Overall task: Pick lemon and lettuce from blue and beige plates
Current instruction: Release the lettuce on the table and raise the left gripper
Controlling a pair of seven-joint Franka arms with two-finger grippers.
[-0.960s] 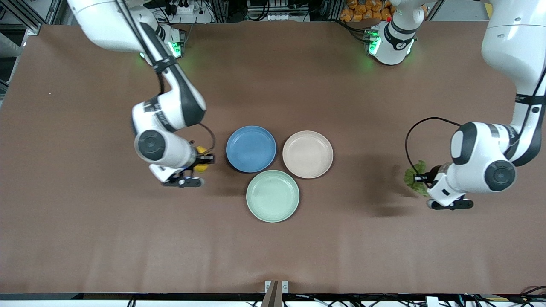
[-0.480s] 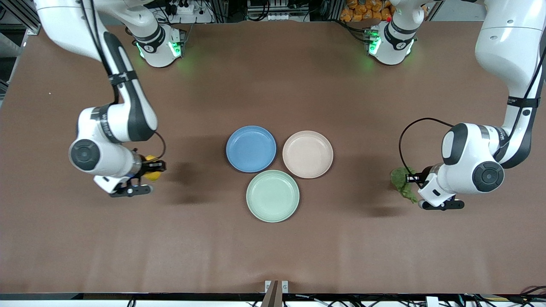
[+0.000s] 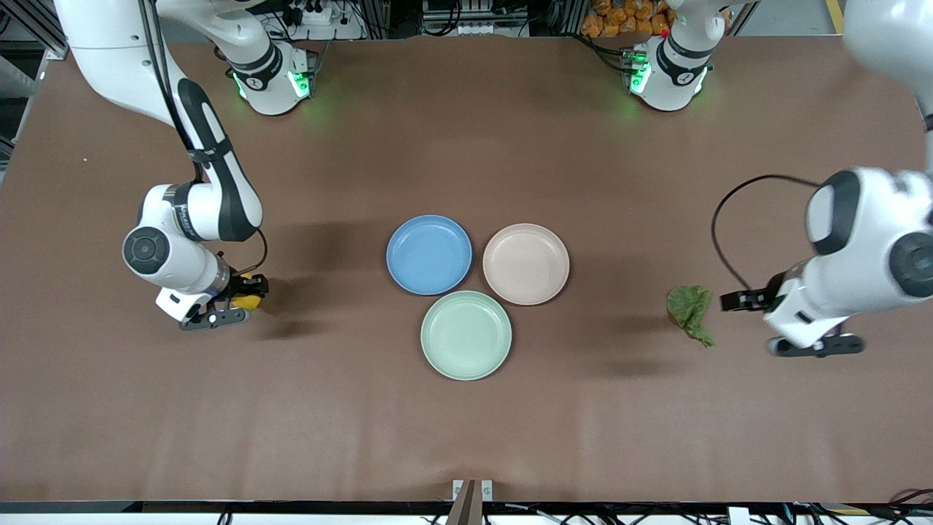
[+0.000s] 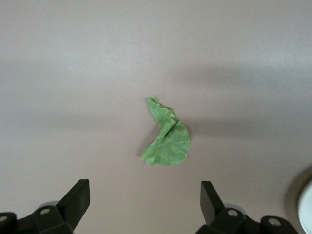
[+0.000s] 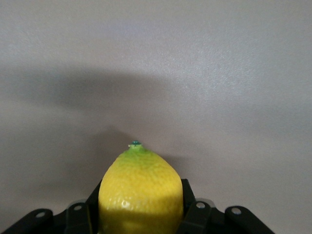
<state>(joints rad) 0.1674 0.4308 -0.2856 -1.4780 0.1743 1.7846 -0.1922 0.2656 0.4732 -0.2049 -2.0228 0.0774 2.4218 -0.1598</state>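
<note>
The lettuce (image 3: 689,308) lies flat on the brown table toward the left arm's end, off the plates; it also shows in the left wrist view (image 4: 167,141). My left gripper (image 3: 738,300) is open and empty, beside the lettuce and apart from it. My right gripper (image 3: 248,292) is shut on the lemon (image 3: 249,299), low over the table toward the right arm's end; the lemon fills the jaws in the right wrist view (image 5: 140,192). The blue plate (image 3: 429,254) and the beige plate (image 3: 525,263) sit empty at the table's middle.
A pale mint-green plate (image 3: 466,335) sits empty, nearer the front camera than the blue and beige plates and touching them. A small metal bracket (image 3: 471,490) stands at the table's front edge.
My left gripper let go of the lettuce, which now lies on the table, and drew away toward the left arm's end. My right gripper carried the lemon away from the blue plate and lowered.
</note>
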